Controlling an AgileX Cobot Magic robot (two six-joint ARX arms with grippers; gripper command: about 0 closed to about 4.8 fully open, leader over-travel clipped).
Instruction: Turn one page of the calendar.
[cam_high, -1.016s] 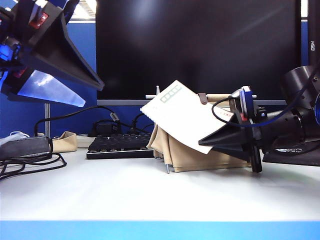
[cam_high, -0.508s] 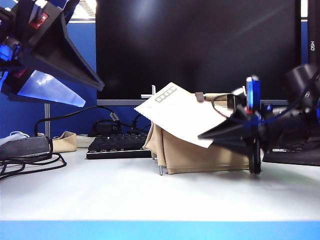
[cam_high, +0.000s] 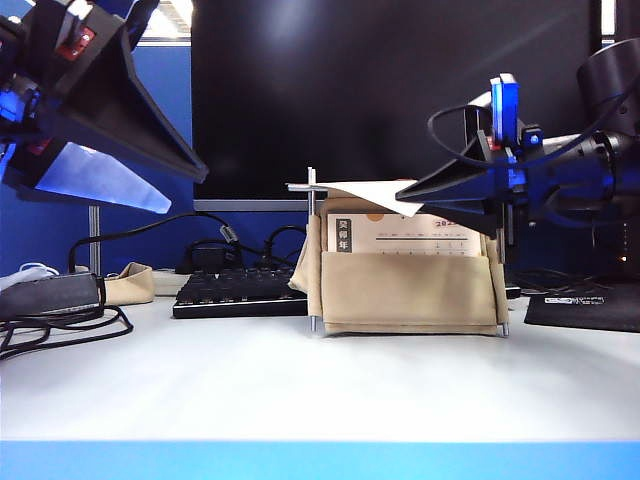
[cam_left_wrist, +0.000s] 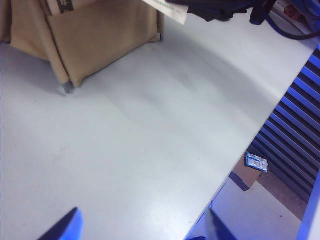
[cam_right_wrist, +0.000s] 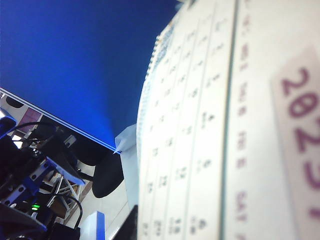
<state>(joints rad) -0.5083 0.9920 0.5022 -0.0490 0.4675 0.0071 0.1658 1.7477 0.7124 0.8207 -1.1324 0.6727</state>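
Right gripper (cam_high: 405, 197): pinched shut on top page (cam_high: 365, 187) of calendar (cam_high: 405, 290), lifted flat
Left gripper (cam_high: 185, 175): wide, up high, far away
Next: carry page over the back

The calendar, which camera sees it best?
The exterior view: the whole calendar stands there, right gripper shut on its lifted page. The left wrist view catches only parts of it; the right wrist view shows a close, blurry sheet.

Calendar (cam_high: 410, 270) page now lifted level by raised right gripper (cam_high: 405, 198).
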